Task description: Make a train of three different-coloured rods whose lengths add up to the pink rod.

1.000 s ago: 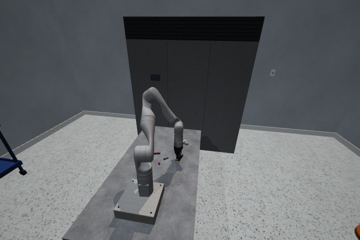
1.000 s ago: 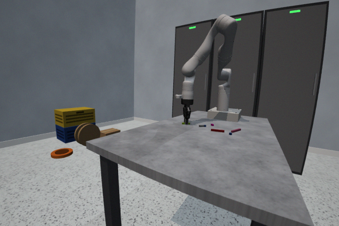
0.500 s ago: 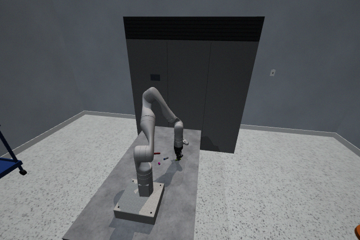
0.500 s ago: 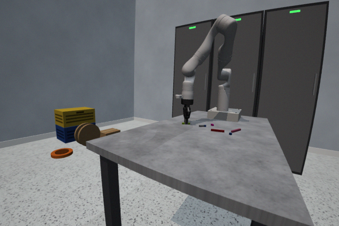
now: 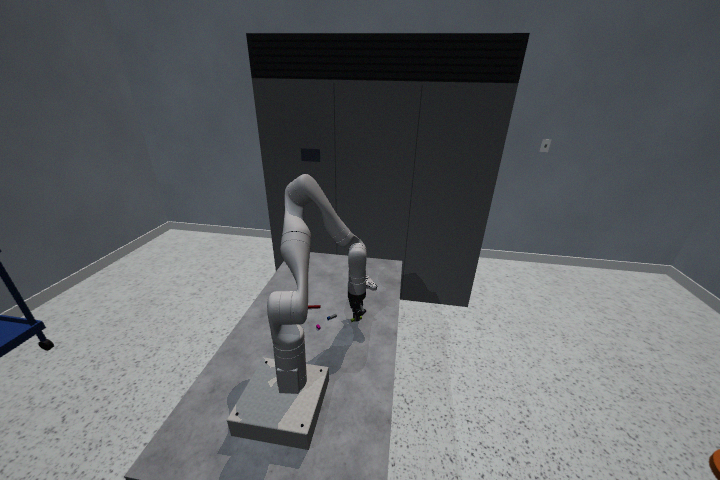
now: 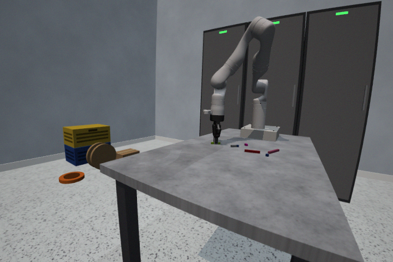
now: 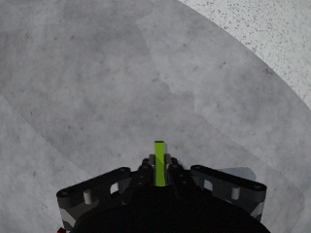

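Pickup is in hand: claw (image 5: 357,316) (image 6: 215,142) (image 7: 159,161) clamped on the lime rod (image 5: 353,320) (image 6: 213,143) (image 7: 159,170), lower centre of the wrist frame; next, presumably lift, align and lower it against the free end of the grey rod (image 5: 332,316) (image 6: 233,146), opposite the blue rod (image 5: 328,318) (image 6: 237,146).

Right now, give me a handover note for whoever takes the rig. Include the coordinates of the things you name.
Pincer (image 5: 357,318) (image 6: 216,143) (image 7: 159,161): seems shut on lime (image 5: 353,320) (image 6: 213,143) (image 7: 159,165), down at the table.
Rods: grey (image 5: 332,316) (image 6: 234,146) and one blue (image 5: 328,318) (image 6: 237,146) look end to end; pink (image 6: 273,150) lies apart.
Done: apparently that pair.
Left: probably lime to grey's free end, in line, completing nine; let go; keep other rods away.
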Action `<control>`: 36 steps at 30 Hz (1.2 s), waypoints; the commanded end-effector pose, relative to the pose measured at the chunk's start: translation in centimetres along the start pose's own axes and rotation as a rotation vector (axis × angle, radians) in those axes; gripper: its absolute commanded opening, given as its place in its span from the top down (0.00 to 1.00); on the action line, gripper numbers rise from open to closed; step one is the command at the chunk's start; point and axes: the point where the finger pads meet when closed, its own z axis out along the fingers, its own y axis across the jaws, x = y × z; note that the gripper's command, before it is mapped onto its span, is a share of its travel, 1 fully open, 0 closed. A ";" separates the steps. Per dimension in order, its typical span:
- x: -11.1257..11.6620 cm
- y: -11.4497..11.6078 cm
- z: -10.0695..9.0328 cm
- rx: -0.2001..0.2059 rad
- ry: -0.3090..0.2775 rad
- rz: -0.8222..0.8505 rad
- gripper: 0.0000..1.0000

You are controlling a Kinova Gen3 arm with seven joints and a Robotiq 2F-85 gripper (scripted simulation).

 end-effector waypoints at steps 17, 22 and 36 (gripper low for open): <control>0.0 0.0 -3.1 0.001 0.001 0.000 0.95; 0.0 0.0 -6.1 0.001 0.001 0.000 0.95; 0.0 0.0 -10.0 0.001 0.001 0.000 0.95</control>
